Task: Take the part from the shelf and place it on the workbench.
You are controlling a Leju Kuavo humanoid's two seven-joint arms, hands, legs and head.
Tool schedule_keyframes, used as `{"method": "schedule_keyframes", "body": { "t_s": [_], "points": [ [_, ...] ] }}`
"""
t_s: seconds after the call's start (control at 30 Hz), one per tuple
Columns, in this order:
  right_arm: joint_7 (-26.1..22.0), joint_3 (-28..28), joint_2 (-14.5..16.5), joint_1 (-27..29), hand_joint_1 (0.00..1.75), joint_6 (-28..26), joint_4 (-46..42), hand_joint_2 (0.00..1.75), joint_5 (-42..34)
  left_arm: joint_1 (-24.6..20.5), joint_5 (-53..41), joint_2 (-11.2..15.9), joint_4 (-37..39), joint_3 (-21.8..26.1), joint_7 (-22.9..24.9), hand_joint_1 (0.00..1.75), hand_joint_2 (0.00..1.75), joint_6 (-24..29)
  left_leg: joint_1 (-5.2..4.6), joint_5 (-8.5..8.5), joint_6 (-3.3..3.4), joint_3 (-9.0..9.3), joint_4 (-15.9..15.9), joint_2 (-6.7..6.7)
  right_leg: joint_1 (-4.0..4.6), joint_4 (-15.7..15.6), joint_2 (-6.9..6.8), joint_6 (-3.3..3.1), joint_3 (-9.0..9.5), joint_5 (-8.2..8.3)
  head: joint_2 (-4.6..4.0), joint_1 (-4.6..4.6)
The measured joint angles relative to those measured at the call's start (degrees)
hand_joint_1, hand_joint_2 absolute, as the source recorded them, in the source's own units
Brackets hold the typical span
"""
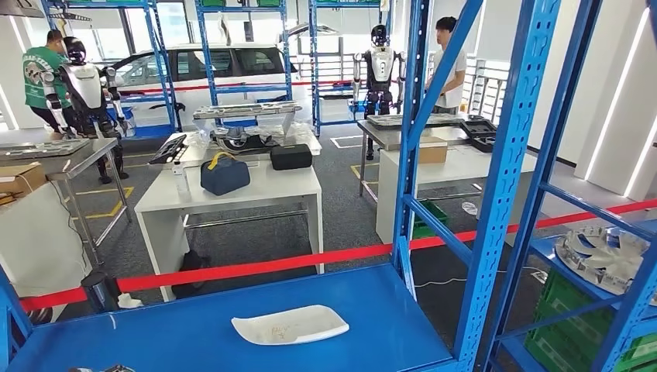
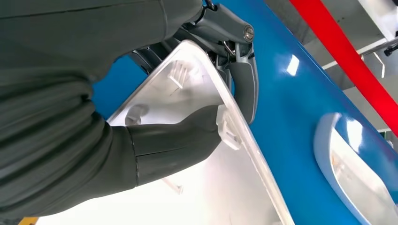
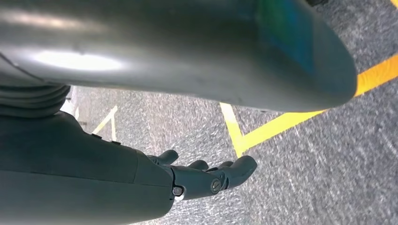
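Fingers [image 2: 241,82] of the left hand [image 2: 187,136] are closed on a white plastic part [image 2: 187,93]: the thick thumb is pressed on its inner ribbed face, and the darker fingers are hooked over its far edge. The part is held tilted above the blue shelf [image 2: 291,108], not touching it. Just beyond the fingers, a second white part [image 1: 290,324] is seen lying flat on the same shelf surface, and a red barrier tape [image 1: 256,268] is stretched behind it. The right hand [image 3: 206,178] is hung over grey floor [image 3: 328,178] with yellow lines [image 3: 277,126]; its fingers are slightly bent and a little apart, and nothing is held between them. White tables [image 1: 232,198] are stood further behind the tape.
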Motion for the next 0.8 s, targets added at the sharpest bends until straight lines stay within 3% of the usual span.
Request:
{"method": "schedule_keyframes", "body": {
  "t_s": [0.07,0.13,0.17,0.2,0.23,0.3,0.37,0.43,0.5,0.53,0.57,0.63,0.67,0.7,0.73,0.8],
  "points": [
    [0.0,0.0,0.0,0.0,0.00,0.0,0.0,0.00,0.1,0.1,0.0,0.1,-0.1,0.0,0.2,1.75,1.75,0.0,0.20,-3.68,-0.65,-1.24,2.9,-0.08,-0.27,-0.5,-0.19,-0.72,-1.08,1.45,-0.01,-0.12],
    [0.0,0.0,0.0,0.0,0.00,0.0,0.0,0.00,0.2,0.2,0.0,0.2,-0.1,0.0,0.3,1.75,1.75,-0.1,0.36,-9.09,-1.24,-2.77,9.6,-0.10,-0.27,-0.5,-0.27,-0.90,-2.52,2.76,0.01,-0.25],
    [0.0,0.0,0.0,0.0,0.00,0.0,0.0,0.00,0.3,0.3,0.0,0.2,-0.2,0.0,0.4,1.75,1.75,-0.1,0.41,-10.44,-1.46,-3.13,12.8,-0.09,-0.27,-0.4,-0.29,-0.86,-3.32,3.41,0.01,-0.29],
    [0.0,0.0,0.0,0.0,0.00,0.0,0.0,0.00,0.3,0.5,0.0,0.2,-0.2,0.0,0.4,1.75,1.75,-0.2,0.44,-10.53,-1.59,-2.85,14.7,-0.08,-0.27,-0.3,-0.30,-0.78,-4.19,4.05,0.01,-0.31],
    [0.0,0.0,0.0,0.0,0.00,0.0,0.0,0.00,0.4,0.6,0.0,0.2,-0.2,0.0,0.4,1.75,1.75,-0.3,0.47,-9.47,-1.63,-1.67,14.7,-0.08,-0.29,-0.2,-0.32,-0.65,-5.05,4.65,0.01,-0.33],
    [0.0,0.0,0.1,0.0,0.00,0.1,0.0,0.00,0.5,0.7,0.0,0.2,-0.4,0.0,0.4,1.75,1.75,-0.3,0.55,-7.04,-1.52,3.35,8.9,-0.09,-0.33,0.1,-0.35,-0.30,-6.52,5.68,0.01,-0.35],
    [0.0,0.0,0.1,0.0,0.00,0.1,0.0,0.00,0.6,0.7,0.0,0.3,-0.8,0.0,0.4,1.75,1.75,-0.4,0.33,-7.38,-0.95,8.58,1.2,-0.19,-0.23,0.3,-0.30,0.31,-7.36,6.64,0.01,-0.34],
    [-0.1,0.0,0.1,0.0,0.00,0.1,0.0,0.00,0.6,0.7,0.1,0.3,-1.1,0.0,0.4,1.75,1.75,-0.4,-0.04,-8.12,0.03,10.04,-1.8,-0.34,-0.16,0.1,-0.23,1.06,-7.54,7.70,0.01,-0.34],
    [-0.1,0.0,0.1,0.1,0.00,0.2,0.0,0.00,0.6,0.7,0.1,0.4,-1.2,0.0,0.4,1.75,1.75,-0.4,0.01,-7.16,1.20,9.14,-1.8,-0.23,-0.23,0.0,-0.14,1.81,-7.84,8.09,0.01,-0.34],
    [-0.2,0.0,0.1,0.2,0.00,0.3,0.0,0.00,0.6,0.7,0.1,0.3,-1.2,0.0,0.4,1.75,1.75,-0.4,0.11,-6.51,1.81,8.65,-1.9,-0.10,-0.26,0.8,-0.10,2.16,-8.33,6.78,0.00,-0.30],
    [-0.2,0.0,0.1,0.2,0.00,0.3,0.0,0.00,0.6,0.6,0.1,0.3,-1.2,0.0,0.3,1.75,1.75,-0.4,0.20,-5.77,2.30,8.01,-1.9,0.02,-0.29,2.8,-0.06,2.44,-9.10,4.42,-0.01,-0.25],
    [-0.3,0.0,0.1,0.1,0.00,0.3,0.0,0.00,0.6,0.7,0.1,0.3,-1.2,0.0,0.3,1.75,1.75,-0.4,0.12,-4.30,2.85,6.30,-1.8,0.12,-0.31,9.8,-0.06,2.84,-11.05,-1.72,-0.01,-0.16],
    [-0.3,0.0,0.1,0.1,0.00,0.3,0.0,0.00,0.6,0.7,0.1,0.3,-1.2,0.0,0.3,1.75,1.75,-0.4,0.04,-3.57,2.90,5.30,-1.7,0.12,-0.29,13.4,-0.06,2.94,-11.73,-3.46,-0.01,-0.14],
    [-0.3,-0.1,0.1,0.1,0.00,0.3,0.0,0.00,0.6,0.8,0.1,0.2,-1.2,0.0,0.3,1.75,1.75,-0.5,-0.05,-2.89,2.91,4.28,-1.5,0.12,-0.25,15.9,-0.06,2.94,-11.79,-3.85,-0.01,-0.11],
    [-0.3,-0.1,0.1,0.1,0.00,0.3,0.0,0.00,0.6,0.8,0.1,0.2,-1.2,0.0,0.3,1.75,1.75,-0.5,-0.13,-2.27,2.86,3.26,-1.3,0.11,-0.19,16.6,-0.06,2.84,-10.97,-2.97,-0.01,-0.08],
    [-0.4,-0.1,0.1,0.0,0.00,0.2,0.0,0.00,0.6,0.9,0.1,0.2,-1.2,0.0,0.3,1.75,1.75,-0.7,-0.21,-1.16,2.63,1.39,-0.8,0.11,0.02,11.9,-0.05,2.28,-6.17,-0.19,-0.01,-0.01]
  ]
}}
